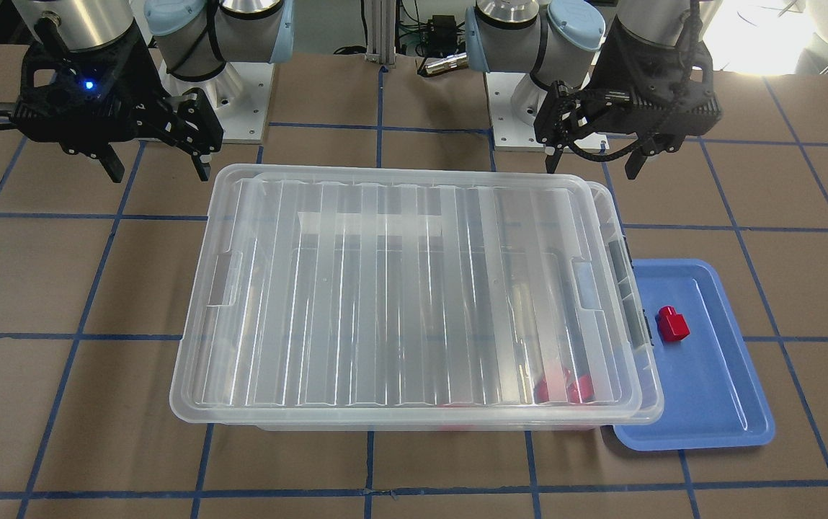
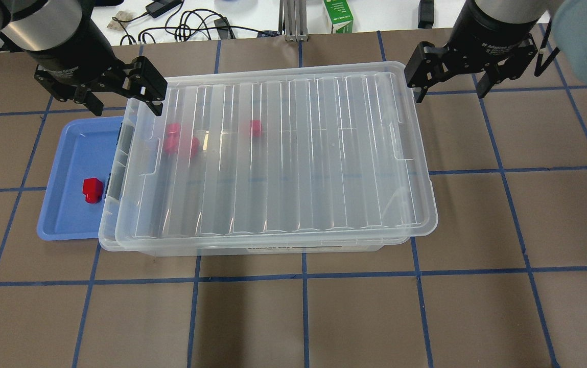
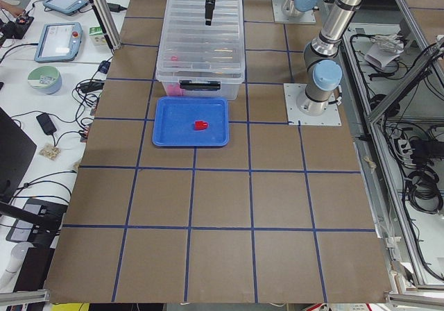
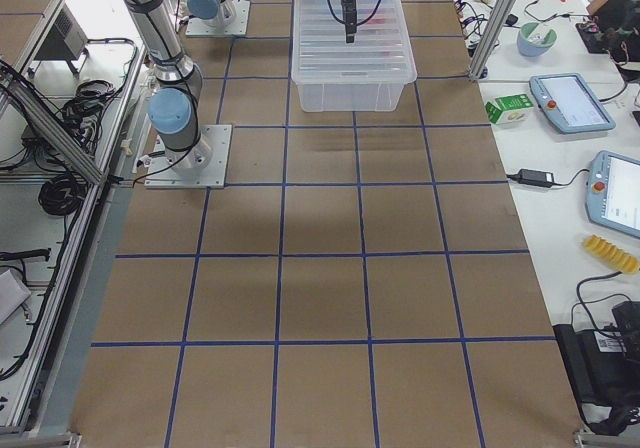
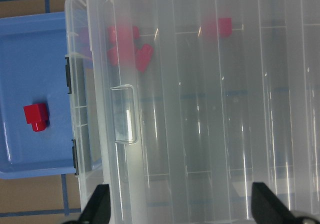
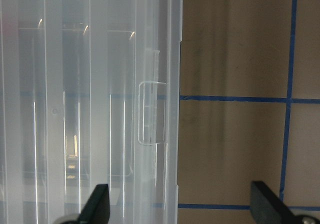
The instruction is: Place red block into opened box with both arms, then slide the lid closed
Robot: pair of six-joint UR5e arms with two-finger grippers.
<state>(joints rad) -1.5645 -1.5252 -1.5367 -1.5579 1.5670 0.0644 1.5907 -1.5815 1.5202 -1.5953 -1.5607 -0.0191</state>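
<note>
The red block lies on the blue tray, just beside the latch end of the box. The left pincer hangs released above that end, apart from the block. The right pincer is released at the opposite end.

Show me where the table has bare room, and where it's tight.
Bare table runs along the long side of the box nearest the overhead camera, and beyond its right end, below the right gripper. Tight: the box's left end, where the blue tray holding the red block sits against it under the left gripper.
</note>
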